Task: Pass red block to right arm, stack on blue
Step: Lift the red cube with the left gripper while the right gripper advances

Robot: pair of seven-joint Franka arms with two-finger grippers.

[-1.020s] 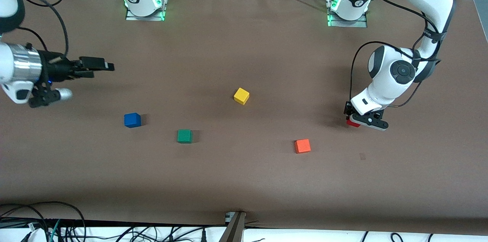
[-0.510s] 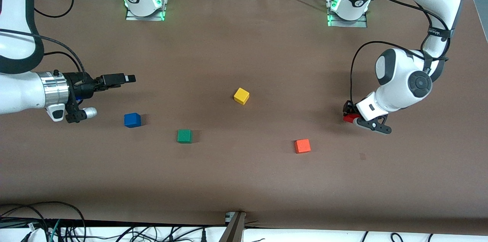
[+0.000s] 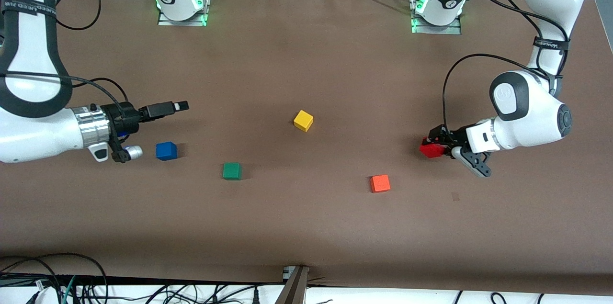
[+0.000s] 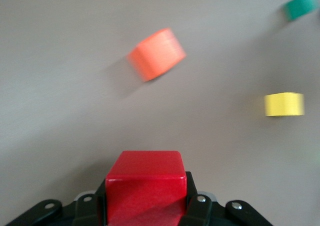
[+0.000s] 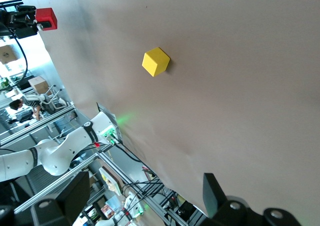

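Note:
My left gripper [image 3: 433,147] is shut on the red block [image 3: 430,149] and holds it above the table at the left arm's end, turned sideways toward the middle. In the left wrist view the red block [image 4: 145,186] fills the space between the two black fingers. It also shows small in the right wrist view [image 5: 46,18]. The blue cube [image 3: 166,151] sits on the table at the right arm's end. My right gripper [image 3: 179,106] is open and empty, held at a slant above the table over a spot beside the blue cube.
An orange cube [image 3: 380,183], a yellow cube [image 3: 303,120] and a green cube [image 3: 232,171] lie on the brown table between the two grippers. The orange cube [image 4: 156,53] lies closest to the held red block.
My left gripper has lifted the red block off the table and turned it toward the middle. My right gripper has swung lower and toward the middle, closer to the blue cube.

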